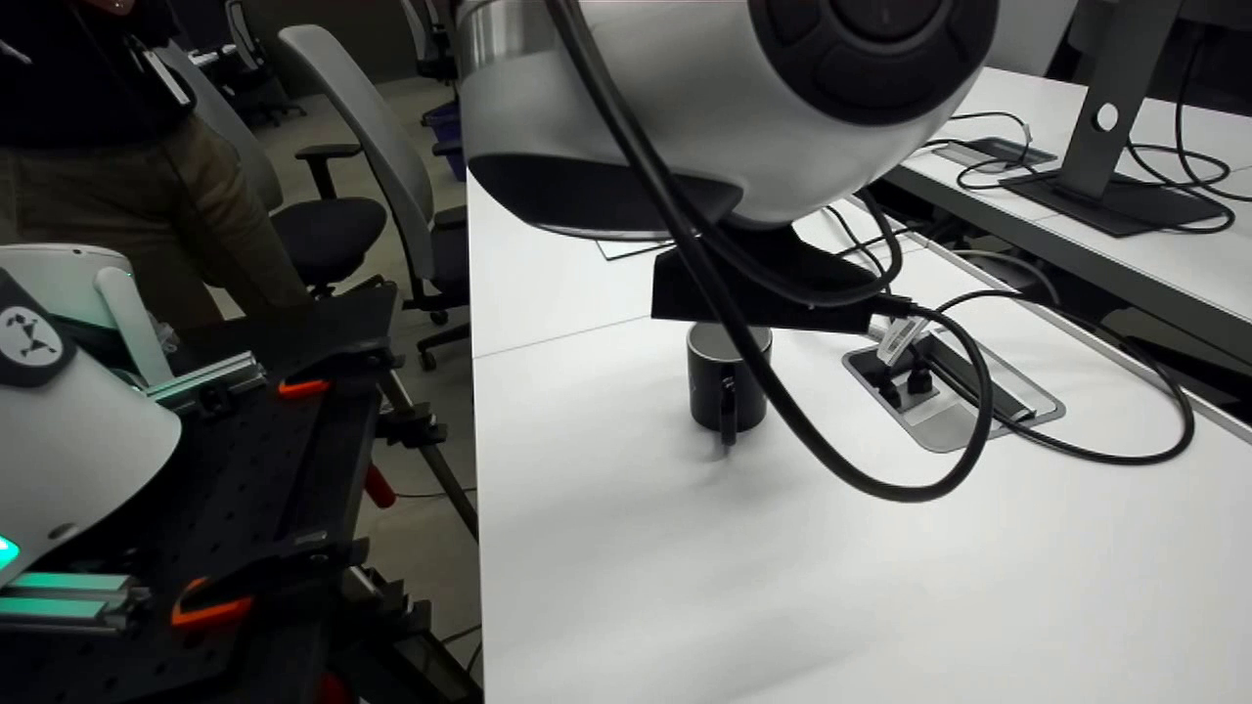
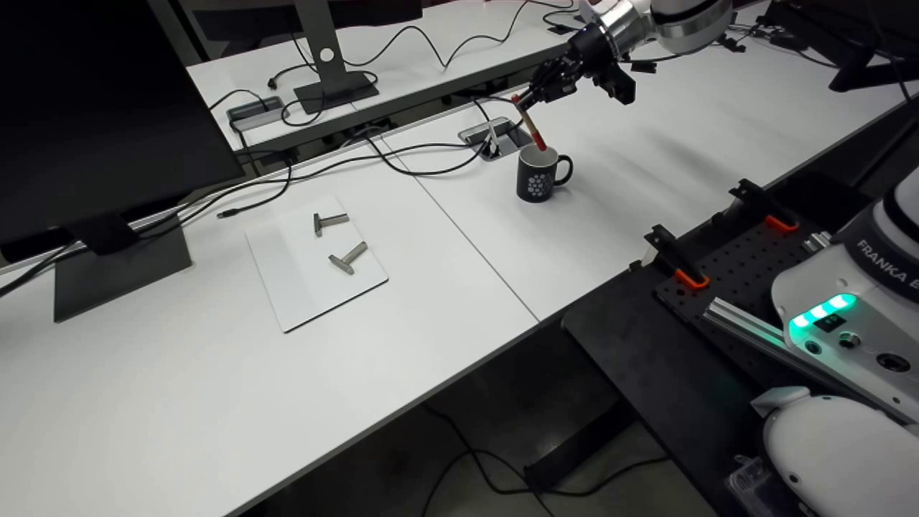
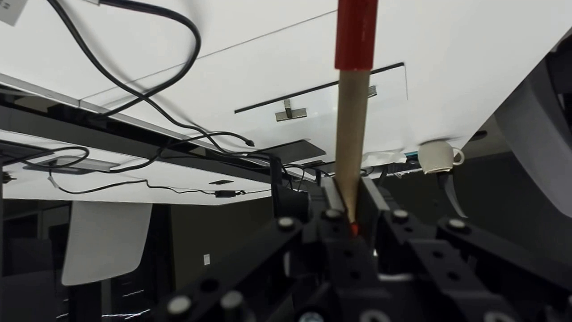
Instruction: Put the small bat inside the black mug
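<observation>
The small bat [image 2: 532,128] has a red lower end, a tan middle and a red top. My gripper [image 2: 525,102] is shut on its upper part. The bat slants down, with its red tip at the opening of the black mug [image 2: 535,179]; I cannot tell if the tip is below the rim. The mug stands upright on the white table and also shows in an exterior view [image 1: 706,391], where the arm hides the bat and fingers. In the wrist view the bat [image 3: 352,116] runs between the finger pads of the gripper [image 3: 353,192]; the black mug is out of view.
A grey cable box [image 2: 502,136] with black cables lies just behind the mug. A cable [image 1: 910,489] loops from the arm. A white board [image 2: 309,266] with two metal T-shaped pieces lies on the table. A monitor [image 2: 100,129] stands at the far end.
</observation>
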`<state>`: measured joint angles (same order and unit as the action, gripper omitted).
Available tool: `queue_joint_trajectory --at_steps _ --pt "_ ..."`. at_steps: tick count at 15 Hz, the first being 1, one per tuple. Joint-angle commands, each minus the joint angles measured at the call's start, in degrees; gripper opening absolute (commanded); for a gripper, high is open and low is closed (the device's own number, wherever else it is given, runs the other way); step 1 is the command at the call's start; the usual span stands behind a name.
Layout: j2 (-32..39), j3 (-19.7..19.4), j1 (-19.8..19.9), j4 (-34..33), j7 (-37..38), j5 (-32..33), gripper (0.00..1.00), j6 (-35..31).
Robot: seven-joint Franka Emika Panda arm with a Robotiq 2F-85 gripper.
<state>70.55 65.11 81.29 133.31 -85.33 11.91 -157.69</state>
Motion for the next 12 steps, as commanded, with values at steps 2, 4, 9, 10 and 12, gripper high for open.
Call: queue_joint_trajectory --at_steps 2,4,9,10,12 --pt "0.8 0.6 0.1 0.0 -1.3 -1.5 0.03 0.2" --pt "0.7 0.5 -0.1 -0.1 -1.2 -1.6 0.03 0.1" --pt "0.8 0.6 0.0 -0.2 -1.2 -1.8 0.38 0.5" --pt "0.7 0.6 0.0 -0.1 -1.1 -1.9 0.39 0.3" --pt "0.9 0.7 0.1 -0.1 -1.2 -2.0 0.53 0.3"
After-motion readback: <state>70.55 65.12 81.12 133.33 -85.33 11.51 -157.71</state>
